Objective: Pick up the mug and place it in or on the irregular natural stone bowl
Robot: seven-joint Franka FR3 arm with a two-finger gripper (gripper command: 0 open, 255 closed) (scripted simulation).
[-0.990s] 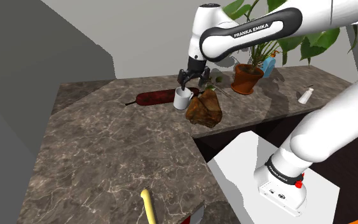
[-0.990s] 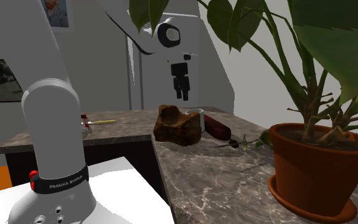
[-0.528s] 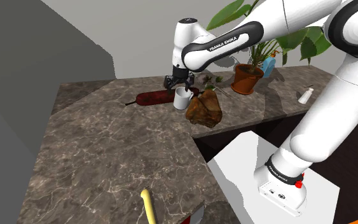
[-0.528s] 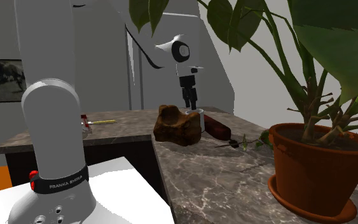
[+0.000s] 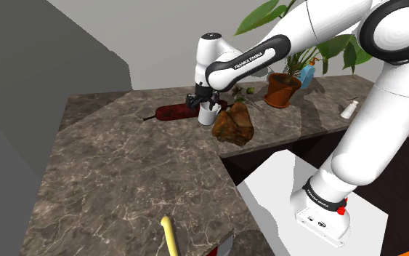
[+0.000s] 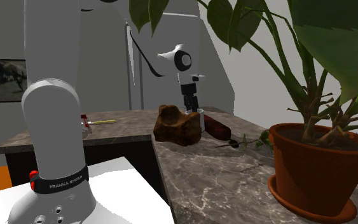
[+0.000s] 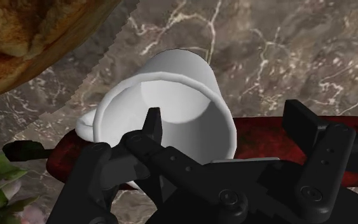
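The white mug (image 7: 171, 95) stands on the marble counter, close beside the brown, rough stone bowl (image 7: 25, 38). My black gripper (image 7: 227, 121) is open and down at the mug. One finger (image 7: 152, 122) hangs over the mug's opening and the other (image 7: 301, 121) is outside its wall, neither pressing on it. In the shoulder view the gripper (image 5: 202, 107) covers part of the mug (image 5: 210, 115), with the stone bowl (image 5: 233, 124) just to the right. From the second exterior view the gripper (image 6: 192, 107) sits above the mug (image 6: 201, 117), behind the bowl (image 6: 177, 127).
A long dark red object (image 5: 172, 113) lies right behind the mug. A potted plant (image 5: 282, 89), a blue bottle (image 5: 308, 75) and a small white bottle (image 5: 349, 109) stand further along the counter (image 5: 123, 174). A yellow item (image 5: 168, 236) lies near the front edge.
The gripper swung toward the shoulder view's left, turned at the wrist and dropped down onto the mug. Its fingers stayed open; the mug and bowl have not moved.
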